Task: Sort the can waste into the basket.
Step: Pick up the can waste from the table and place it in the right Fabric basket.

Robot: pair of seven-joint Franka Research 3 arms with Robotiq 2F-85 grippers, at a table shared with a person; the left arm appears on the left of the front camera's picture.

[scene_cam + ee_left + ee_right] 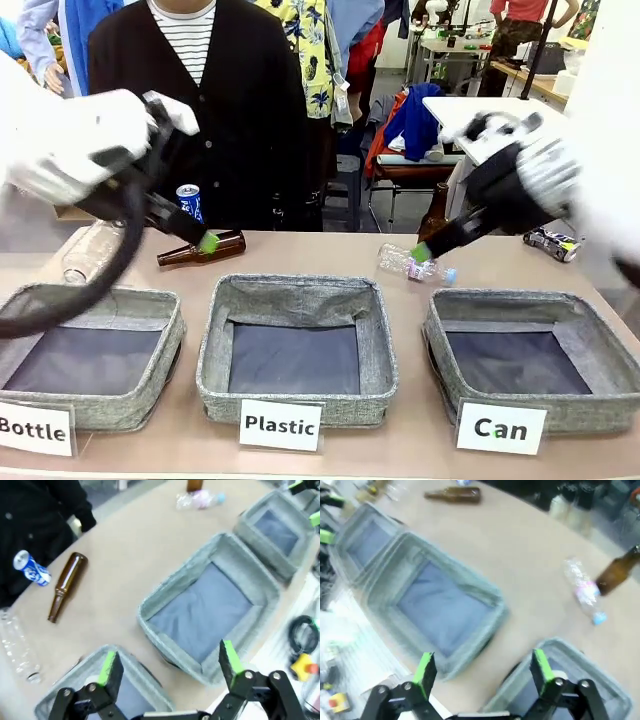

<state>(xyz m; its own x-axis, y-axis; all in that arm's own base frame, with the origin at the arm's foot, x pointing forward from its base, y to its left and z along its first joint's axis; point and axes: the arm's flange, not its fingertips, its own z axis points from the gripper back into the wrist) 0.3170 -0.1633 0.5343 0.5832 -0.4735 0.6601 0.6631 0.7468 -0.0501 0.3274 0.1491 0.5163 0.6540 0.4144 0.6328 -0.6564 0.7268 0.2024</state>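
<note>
Two cans, both out on the table (330, 262), outside the Can basket (580, 410), which sits at the near-right corner w/ a "Can" card (500, 428) at its front. Blue-white can (189, 201) at the far edge, left of centre, just behind a lying brown bottle (200, 249). Crushed can (552, 242) lies by the far-right corner. L gripper (168, 652): jaws wide, nothing betw. them, up over the near-edge baskets. R gripper (482, 657): same, wide, holding nothing.

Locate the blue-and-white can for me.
Front view: the blue-and-white can sits at the far edge of the table, left of centre, behind the lying brown bottle.
</note>
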